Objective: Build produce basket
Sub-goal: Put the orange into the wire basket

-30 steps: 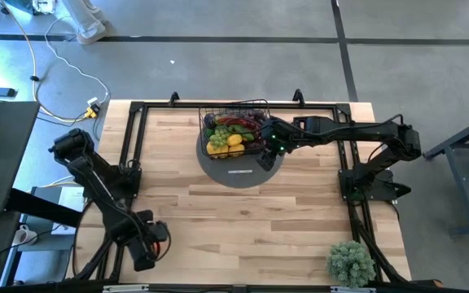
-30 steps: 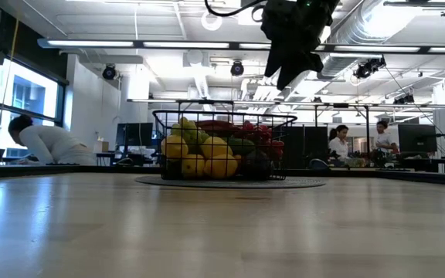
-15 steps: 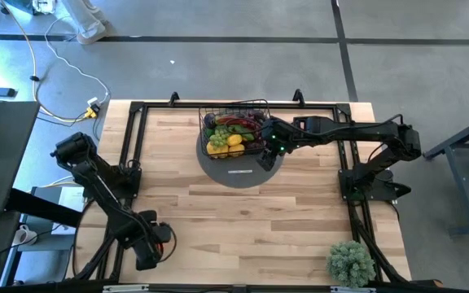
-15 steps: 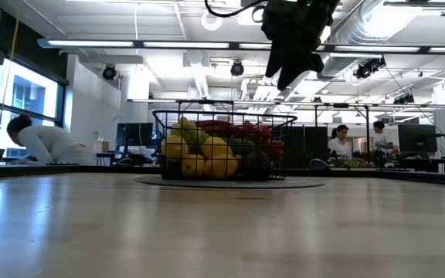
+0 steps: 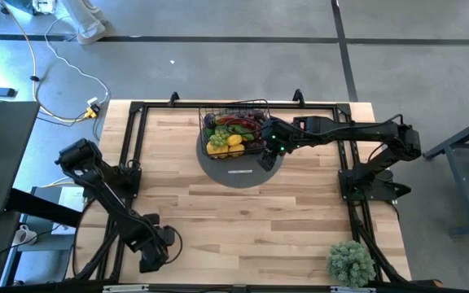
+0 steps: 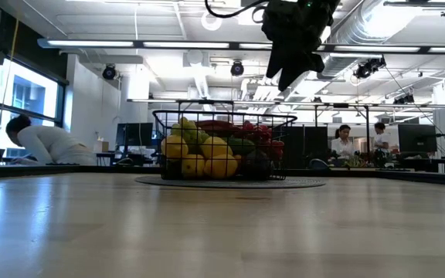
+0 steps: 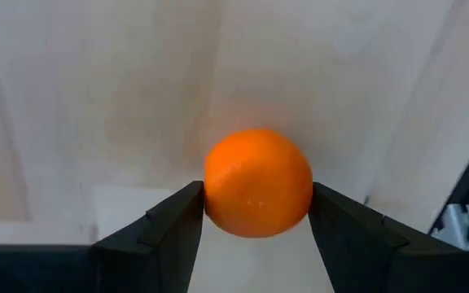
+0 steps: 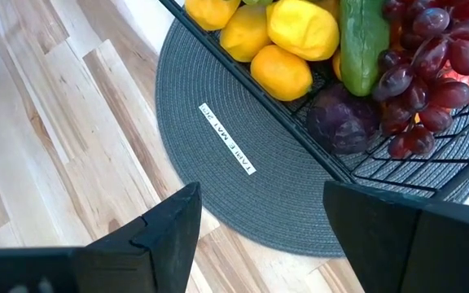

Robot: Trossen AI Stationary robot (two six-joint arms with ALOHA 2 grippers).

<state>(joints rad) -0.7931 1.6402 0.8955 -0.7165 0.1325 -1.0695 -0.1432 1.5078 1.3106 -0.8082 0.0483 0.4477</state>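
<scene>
Near the table's front-left corner, left tool [image 7: 255, 213] lowers open around an orange ball [image 7: 258, 182].

A light wooden plank desk [image 5: 243, 216] carries a grey round mat [image 5: 238, 172] near its far edge, set midway across. A bushy green potted plant [image 5: 350, 262] stands at the near right corner. A black frame [image 5: 133, 142] borders the desk's sides.

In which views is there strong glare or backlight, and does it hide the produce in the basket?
Low view: bright ceiling lights behind leave the right gripper a dark shape, yet the produce in the basket stays readable. High view: glare on the floor only. Right wrist view: even light.
</scene>
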